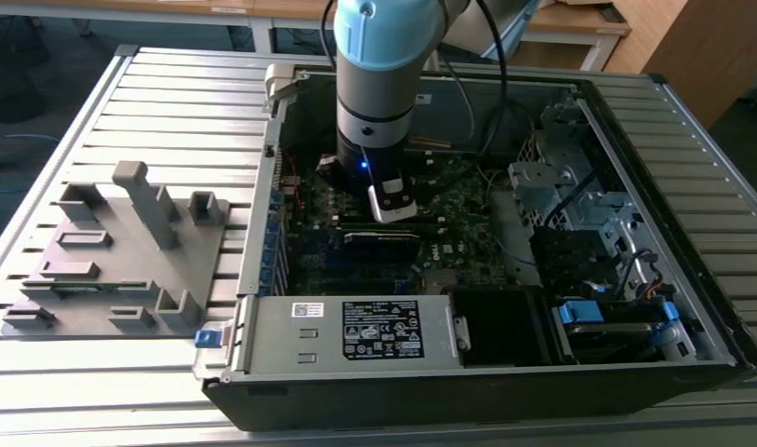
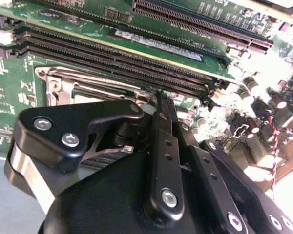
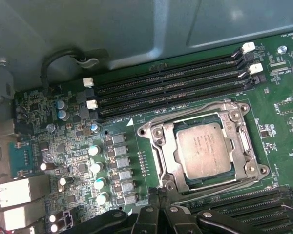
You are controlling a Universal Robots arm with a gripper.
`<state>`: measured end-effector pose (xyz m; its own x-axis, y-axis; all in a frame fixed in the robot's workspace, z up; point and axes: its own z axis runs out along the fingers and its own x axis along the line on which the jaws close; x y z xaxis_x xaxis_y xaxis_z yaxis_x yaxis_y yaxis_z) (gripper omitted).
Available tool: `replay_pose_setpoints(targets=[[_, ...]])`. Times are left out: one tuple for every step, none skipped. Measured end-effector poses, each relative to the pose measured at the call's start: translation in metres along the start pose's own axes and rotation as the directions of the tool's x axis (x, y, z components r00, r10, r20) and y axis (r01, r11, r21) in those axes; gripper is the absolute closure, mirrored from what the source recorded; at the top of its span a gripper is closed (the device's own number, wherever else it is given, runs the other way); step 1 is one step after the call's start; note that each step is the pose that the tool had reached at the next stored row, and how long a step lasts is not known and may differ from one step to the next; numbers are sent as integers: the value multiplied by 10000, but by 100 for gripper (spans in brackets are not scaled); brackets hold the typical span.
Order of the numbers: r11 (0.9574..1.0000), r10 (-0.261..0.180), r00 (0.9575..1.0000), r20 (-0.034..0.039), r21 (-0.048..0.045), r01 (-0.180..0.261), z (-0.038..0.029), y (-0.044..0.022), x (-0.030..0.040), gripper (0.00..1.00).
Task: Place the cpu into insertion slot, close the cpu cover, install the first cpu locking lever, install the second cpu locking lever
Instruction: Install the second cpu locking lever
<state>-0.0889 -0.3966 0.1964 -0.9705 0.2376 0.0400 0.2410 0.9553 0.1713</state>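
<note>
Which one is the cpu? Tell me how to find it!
Look inside the open computer case at the green motherboard. Beside the long black memory slots sits a silver metal frame, the cpu cover. The cpu is the flat, dull grey square in its middle, the only plain metal square among tiny parts.

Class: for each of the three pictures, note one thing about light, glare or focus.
Exterior view: daylight stripes the slatted table, while the computer case interior stays dim. Second wrist view: glare washes out the motherboard at one side, and the near gripper looks sharp. First wrist view: even light, the cpu sharp.
</note>
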Motion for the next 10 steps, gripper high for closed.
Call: replay_pose_setpoints(targets=[[10000, 1, 10000, -1, 5, -1, -20, 3, 1, 90], [10000, 1, 10000, -2, 7, -1, -41, 6, 2, 90], [10000, 1, 10000, -2, 5, -1, -63, 10, 3, 90], [10000, 1, 10000, -2, 7, -1, -87, 14, 4, 90], [10000, 1, 10000, -2, 8, -1, -112, 18, 5, 90], [10000, 1, 10000, -2, 6, -1, -136, 23, 6, 90], [10000, 1, 10000, -2, 6, -1, -164, 28, 7, 90], [10000, 1, 10000, -2, 7, -1, -192, 32, 8, 90], [10000, 1, 10000, -2, 7, -1, -212, 36, 9, 90], [10000, 1, 10000, -2, 6, -1, -233, 39, 10, 90]])
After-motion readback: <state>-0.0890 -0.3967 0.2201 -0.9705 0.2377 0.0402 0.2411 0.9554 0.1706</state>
